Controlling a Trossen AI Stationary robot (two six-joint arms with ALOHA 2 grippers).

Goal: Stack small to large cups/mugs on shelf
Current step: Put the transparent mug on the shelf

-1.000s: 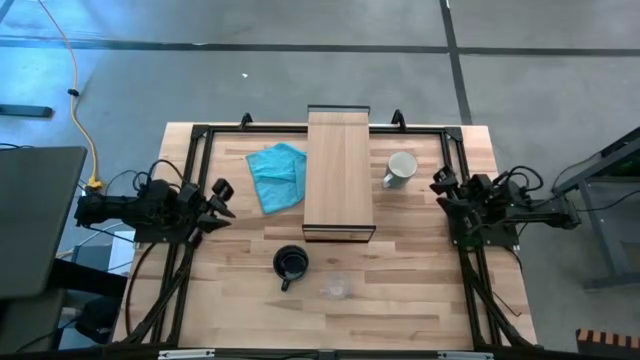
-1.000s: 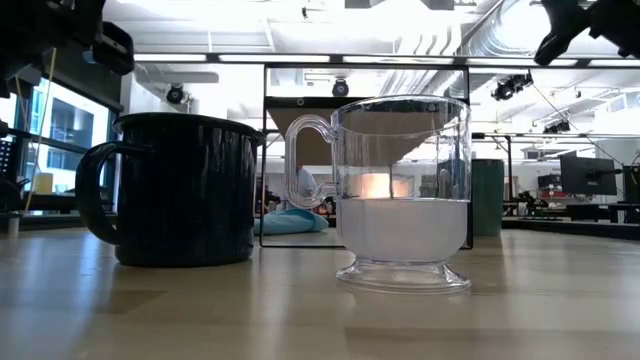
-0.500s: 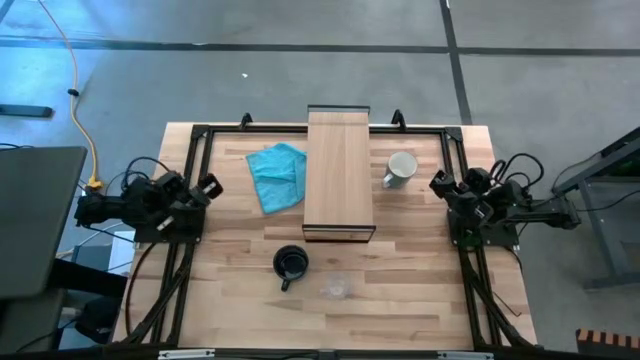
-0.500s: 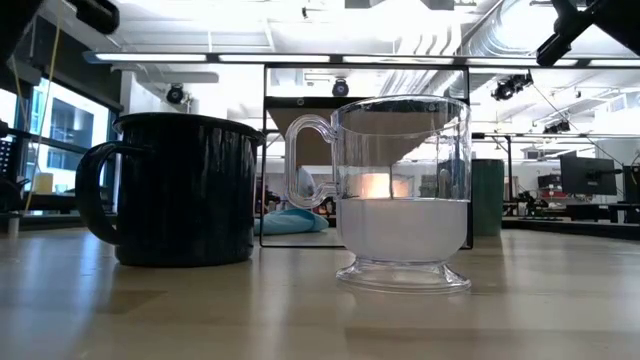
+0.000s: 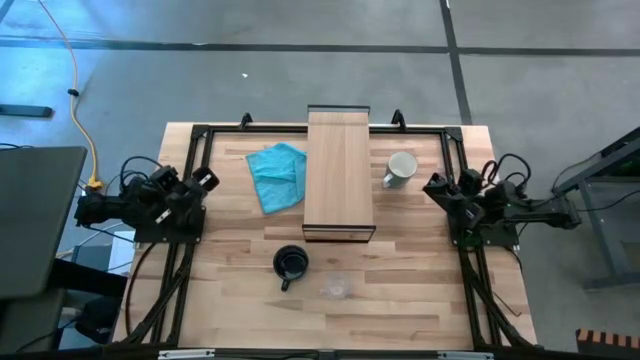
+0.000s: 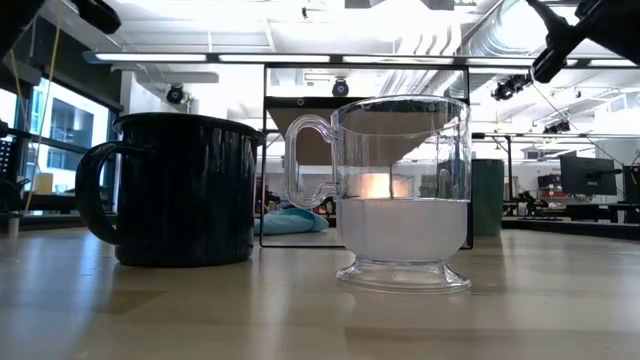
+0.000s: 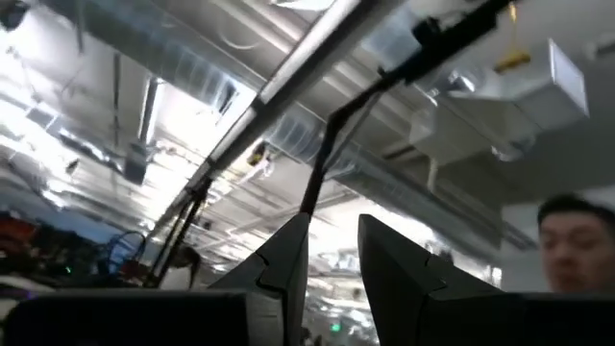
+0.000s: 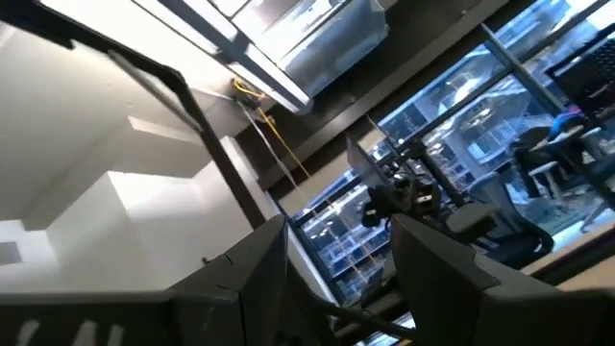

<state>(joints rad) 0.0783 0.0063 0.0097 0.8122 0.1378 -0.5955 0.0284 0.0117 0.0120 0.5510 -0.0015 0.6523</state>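
resting on the table (image 5: 400,270): black mug (image 5: 290,264) and glass cup (image 5: 336,288) side by side near the front edge, ahead of the shelf (image 5: 339,172); white mug (image 5: 400,167) just right of the shelf, teal cloth (image 5: 276,176) just left. left end effector (image 5: 205,181) raised at the left edge, fingers narrowly apart, empty. right end effector (image 5: 433,185) at the right edge near the white mug, fingers partly open, empty.

The left claw (image 5: 203,181) has drawn back off the table (image 5: 400,270).
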